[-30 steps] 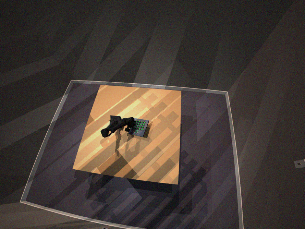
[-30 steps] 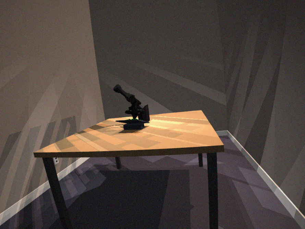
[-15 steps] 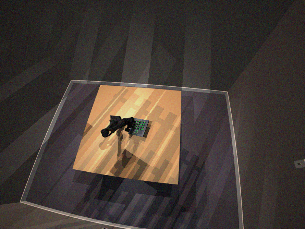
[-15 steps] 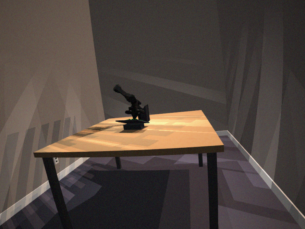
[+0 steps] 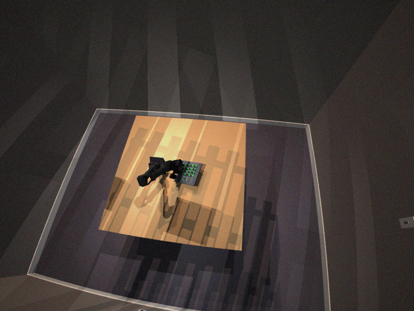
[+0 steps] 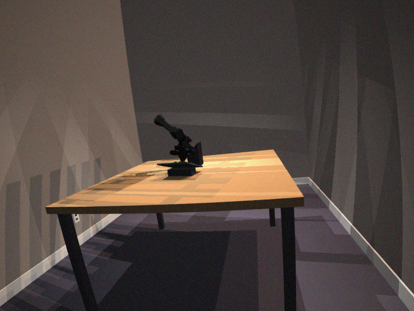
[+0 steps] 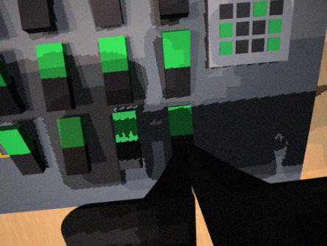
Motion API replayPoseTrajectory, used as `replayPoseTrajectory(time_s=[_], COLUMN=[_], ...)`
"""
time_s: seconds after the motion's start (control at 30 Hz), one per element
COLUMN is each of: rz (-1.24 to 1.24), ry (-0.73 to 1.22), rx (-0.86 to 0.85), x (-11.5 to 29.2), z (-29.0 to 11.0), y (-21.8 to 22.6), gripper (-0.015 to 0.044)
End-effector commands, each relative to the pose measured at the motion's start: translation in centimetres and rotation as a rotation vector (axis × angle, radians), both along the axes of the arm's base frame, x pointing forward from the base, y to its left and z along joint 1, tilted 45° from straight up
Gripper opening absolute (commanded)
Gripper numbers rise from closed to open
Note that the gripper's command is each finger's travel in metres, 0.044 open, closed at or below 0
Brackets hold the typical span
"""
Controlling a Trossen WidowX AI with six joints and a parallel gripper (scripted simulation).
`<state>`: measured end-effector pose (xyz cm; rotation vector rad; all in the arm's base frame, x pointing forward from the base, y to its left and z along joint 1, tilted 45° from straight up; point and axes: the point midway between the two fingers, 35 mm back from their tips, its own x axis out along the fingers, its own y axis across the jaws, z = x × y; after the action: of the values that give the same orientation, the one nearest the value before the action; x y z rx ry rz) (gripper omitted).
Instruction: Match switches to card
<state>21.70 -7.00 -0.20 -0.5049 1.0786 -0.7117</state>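
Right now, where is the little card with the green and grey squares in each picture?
Top: too small to make out; it would sit on the switch panel, mid-table.
Exterior: not visible; the panel is seen edge-on beneath the arm.
Wrist: upper right, the card lies on the panel beyond the shut gripper.
Shared landmark: the grey panel with green switches.

High distant top view, low exterior side view, close wrist view; shared panel (image 5: 191, 173).
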Motion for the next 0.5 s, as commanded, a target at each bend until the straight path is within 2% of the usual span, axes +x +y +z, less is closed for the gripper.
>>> replayPoseTrajectory(time_s=[0.0, 0.47], rz=[0.002, 0.002], ry=[0.003, 0.003], rx=[0.002, 0.002], x=[0.00, 0.05], z=[-0.12, -0.24], y=[-0.04, -0.18], gripper=[0.0000, 0.0000])
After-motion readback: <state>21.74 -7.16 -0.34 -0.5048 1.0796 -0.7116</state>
